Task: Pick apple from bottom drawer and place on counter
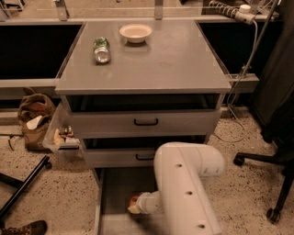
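At lower centre the hand (140, 205) is sitting in the bottom drawer (115, 183), just beside the apple (133, 200); its grip cannot be told. A bowl (135, 32) and a can (101, 49) are occupying the surface's (174, 59) upper left, well apart from its right edge.

A workshop-like lab: speckled terrazzo floor (59, 193), grey metal drawer cabinet (142, 121), power strip (229, 10) far right, gripper (138, 204) down in the bottom drawer (115, 188).
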Robot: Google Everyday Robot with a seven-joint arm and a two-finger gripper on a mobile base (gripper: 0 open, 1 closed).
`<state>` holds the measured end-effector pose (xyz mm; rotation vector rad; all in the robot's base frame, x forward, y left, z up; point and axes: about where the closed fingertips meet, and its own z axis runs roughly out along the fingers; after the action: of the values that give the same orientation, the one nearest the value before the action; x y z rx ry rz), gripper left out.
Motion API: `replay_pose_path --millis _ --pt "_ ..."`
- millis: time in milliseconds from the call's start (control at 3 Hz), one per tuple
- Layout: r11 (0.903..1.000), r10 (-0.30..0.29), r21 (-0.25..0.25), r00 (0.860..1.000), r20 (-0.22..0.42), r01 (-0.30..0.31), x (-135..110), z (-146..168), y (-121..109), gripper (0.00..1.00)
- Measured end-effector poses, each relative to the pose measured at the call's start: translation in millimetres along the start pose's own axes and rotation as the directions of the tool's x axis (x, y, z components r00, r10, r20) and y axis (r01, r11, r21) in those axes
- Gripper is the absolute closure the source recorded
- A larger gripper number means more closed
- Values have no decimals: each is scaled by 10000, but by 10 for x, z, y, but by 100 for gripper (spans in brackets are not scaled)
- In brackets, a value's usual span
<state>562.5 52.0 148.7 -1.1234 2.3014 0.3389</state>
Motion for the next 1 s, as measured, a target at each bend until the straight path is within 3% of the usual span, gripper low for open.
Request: replay_pose_path --millis 333,667,1000 --pt "9990 -337 320 9939 1049 305 -224 -505 25 100" --pt "9922 -958 956 9809 1695 804 -438 -1023 94 100" --pt "9742 -1773 1734 9651 1929 1443 -722 -1532 223 100"
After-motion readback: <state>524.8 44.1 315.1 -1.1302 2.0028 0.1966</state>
